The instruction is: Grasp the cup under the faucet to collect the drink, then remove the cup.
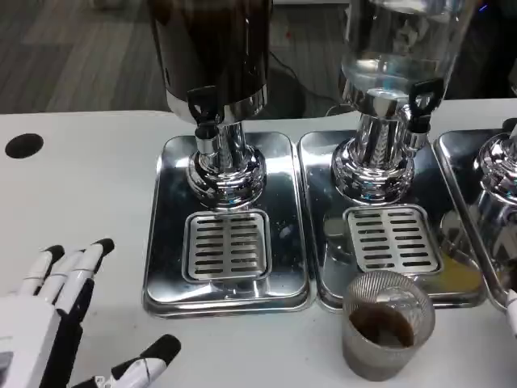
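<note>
— White tabletop [81, 186] fills the left half of the frame, yes? What sits at its back?

— Grey floor shows along the top edge. On the white surface, upper left, lies a small black oval mark [23, 145]. Across the middle stand polished steel drip trays side by side: the left steel tray [166, 267] carries a slotted grate and a chrome pedestal, and above that a dispenser with a dark-filled tank [214, 48] and a black-handled faucet [203, 109].

— And beside it?

— The middle steel tray [319, 242] touches the first along its edge. Its dispenser has a clear glass tank [400, 44] and a black tap [422, 101] turned toward the right. A third chrome pedestal [497, 170] is cut off at the right edge.

— Where is the cup?

— The ribbed translucent plastic cup [386, 335] stands upright on the table at lower centre-right, just in front of the middle tray's front rim, away from either faucet. Dark brown drink fills its lower part.

— The hands?

— The left hand [56, 323], white-backed with black fingertips, sits in the lower left corner, fingers spread apart and holding nothing, well apart from the cup. At the right edge, low down, a thin white sliver [511, 311] may be part of the right hand; I cannot tell how it is set.
</note>
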